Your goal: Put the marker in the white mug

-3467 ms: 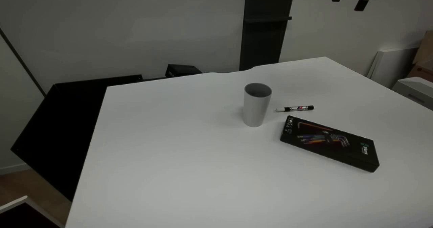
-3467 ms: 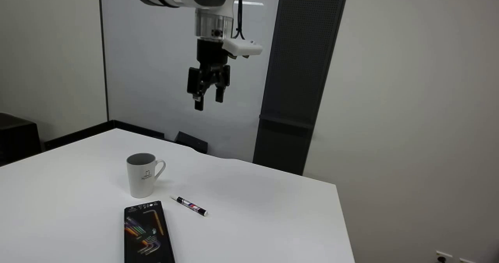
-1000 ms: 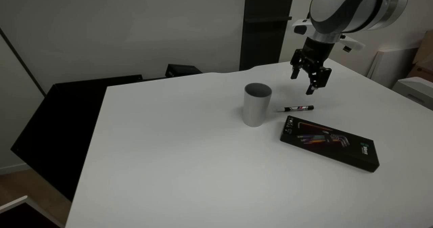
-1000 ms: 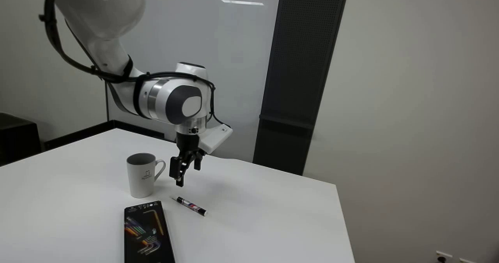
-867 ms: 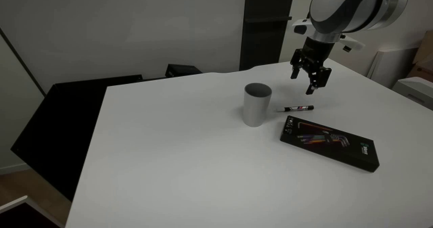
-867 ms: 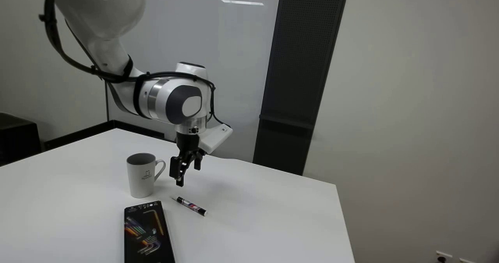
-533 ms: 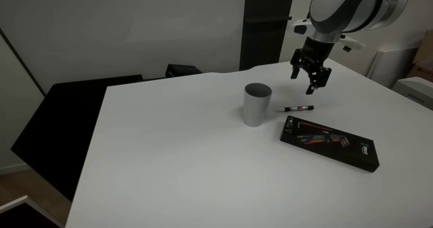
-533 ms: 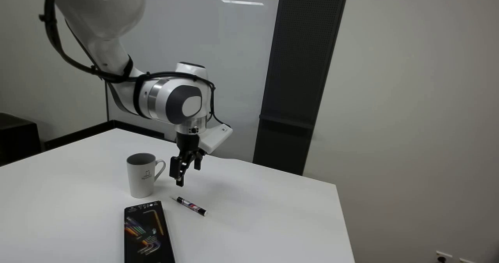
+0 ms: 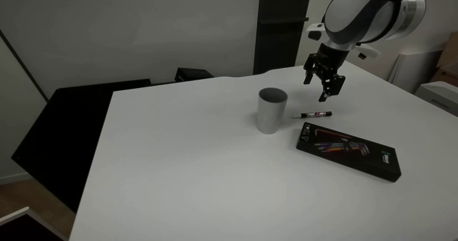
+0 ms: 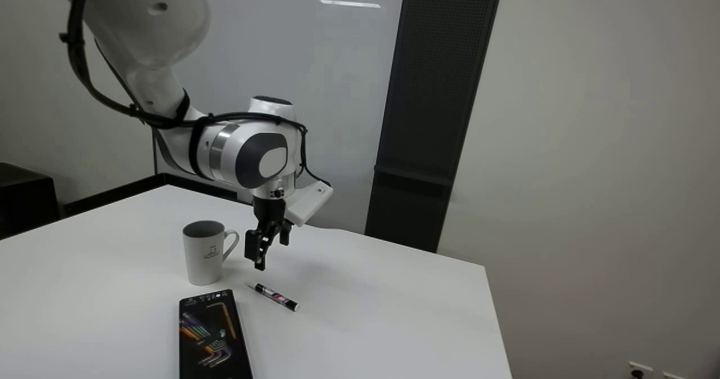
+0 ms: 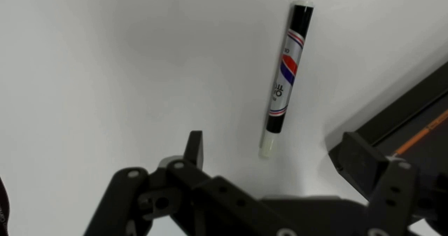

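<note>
- While the gripper (image 9: 315, 89) hangs above the table (image 9: 171, 183), its jaws stand wide apart, holding nothing.
- The marker (image 11: 287, 78) lies flat on the table; wrist view puts its pale end between the fingers (image 11: 362, 159), body running just past twelve o'clock. Gripped at that end, could swing; touched unevenly, could roll.
- The black box (image 9: 349, 151): between four and five o'clock of marker, in an exterior view. Straight descent might land a finger on its corner.
- The white mug (image 10: 203, 261): upright, ten o'clock of marker, in an exterior view. A marker brought in level could catch and tip it.
</note>
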Controlling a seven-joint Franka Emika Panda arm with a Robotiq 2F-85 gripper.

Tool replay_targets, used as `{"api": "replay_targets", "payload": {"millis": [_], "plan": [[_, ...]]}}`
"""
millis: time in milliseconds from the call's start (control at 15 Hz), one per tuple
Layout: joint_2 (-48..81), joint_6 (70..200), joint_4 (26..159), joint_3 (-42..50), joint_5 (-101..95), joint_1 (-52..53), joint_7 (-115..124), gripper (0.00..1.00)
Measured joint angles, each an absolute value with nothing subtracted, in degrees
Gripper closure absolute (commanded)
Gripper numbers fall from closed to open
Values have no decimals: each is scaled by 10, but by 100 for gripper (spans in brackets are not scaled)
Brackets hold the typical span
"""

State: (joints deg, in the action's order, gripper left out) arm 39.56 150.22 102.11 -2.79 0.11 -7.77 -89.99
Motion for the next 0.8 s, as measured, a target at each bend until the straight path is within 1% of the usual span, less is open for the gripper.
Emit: {"api": "replay_targets", "payload": {"millis": [800], "plan": [[443,1531,1011,-33,-2,-78,-897,0]]}}
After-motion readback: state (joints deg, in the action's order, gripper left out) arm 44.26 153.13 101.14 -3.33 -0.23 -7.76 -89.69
